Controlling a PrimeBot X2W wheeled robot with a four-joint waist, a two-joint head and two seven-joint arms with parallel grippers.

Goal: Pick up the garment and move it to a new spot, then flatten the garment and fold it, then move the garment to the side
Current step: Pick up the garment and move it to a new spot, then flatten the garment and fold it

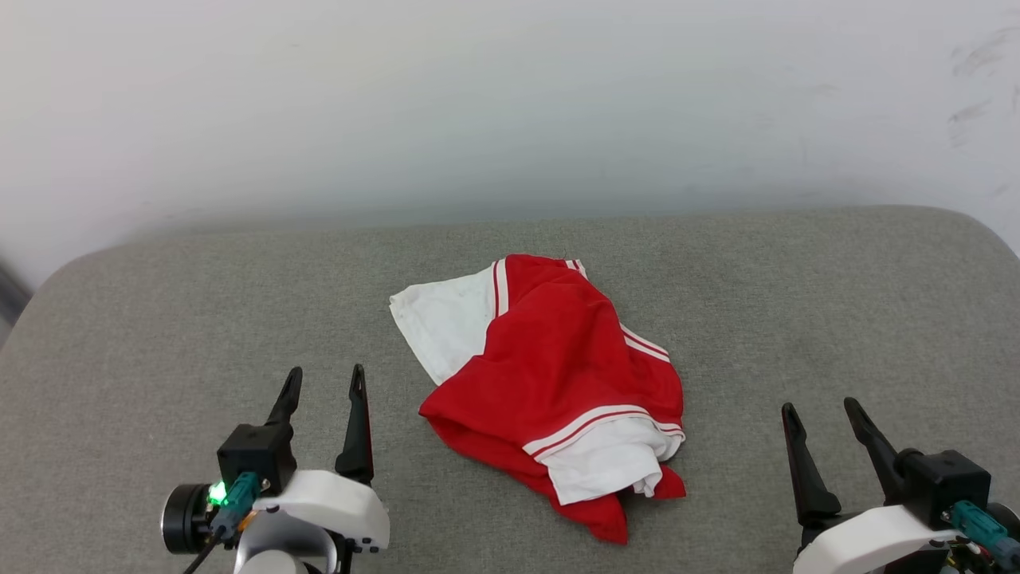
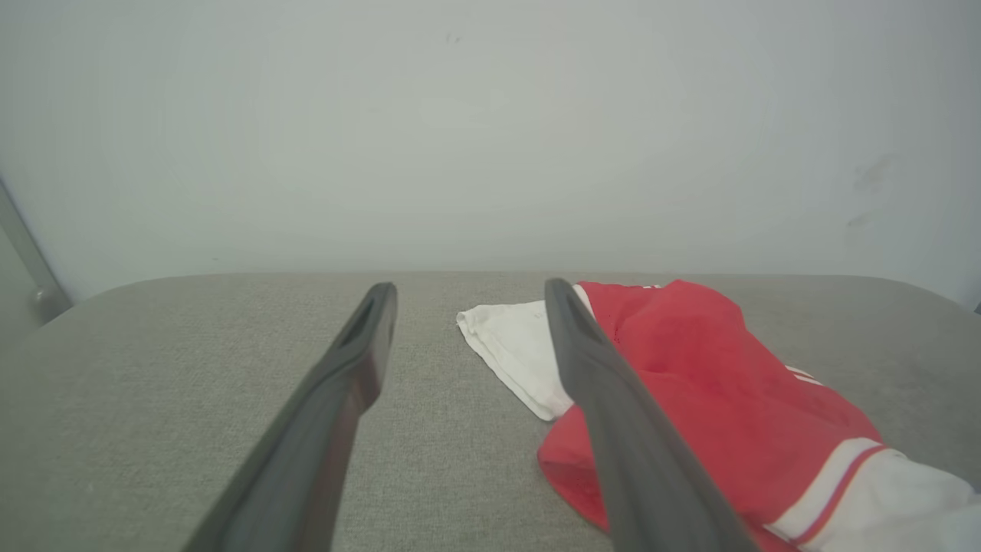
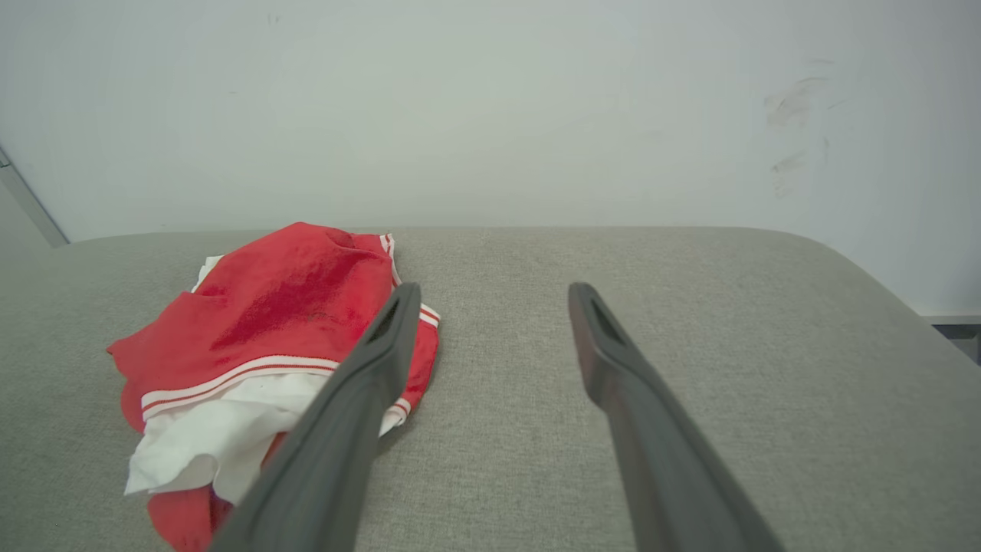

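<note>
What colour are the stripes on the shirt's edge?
Red and white stripes trim the garment, where the red body meets the white sleeves. The head view shows them best.

Grey fabric surface point(image 1: 159, 319), scuffed white wall point(image 1: 510, 96)

A grey woven-fabric surface point(image 1: 159, 319) with rounded far corners was set against a plain pale wall point(image 1: 510, 96). Faint dark scuff marks point(image 1: 976, 60) were seen on the wall's upper right. The scene was lit softly and evenly.
</note>
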